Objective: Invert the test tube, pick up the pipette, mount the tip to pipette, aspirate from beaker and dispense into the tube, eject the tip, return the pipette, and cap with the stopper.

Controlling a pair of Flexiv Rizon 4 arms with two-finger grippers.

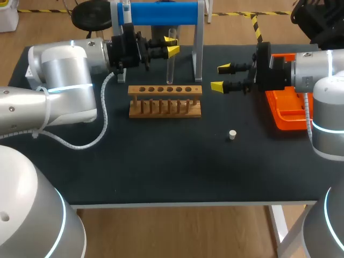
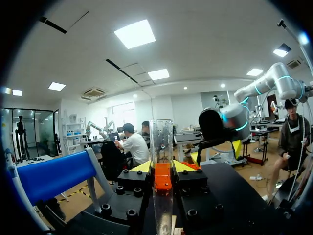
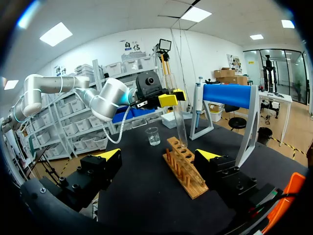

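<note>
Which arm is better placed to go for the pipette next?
Right, probably: the right gripper is open and empty, while the left gripper is shut on the test tube at the wooden rack.

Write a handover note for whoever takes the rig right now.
Left pincer: shut on the test tube, upright, open end up, over the wooden rack.
Right pincer: open, empty, next to the orange tray.
Stopper: loose on the table, apart from the rack.
Beaker: beyond the rack, on the left arm's side.
Done: tube grasped.
Left: the whole liquid transfer, then capping.
</note>
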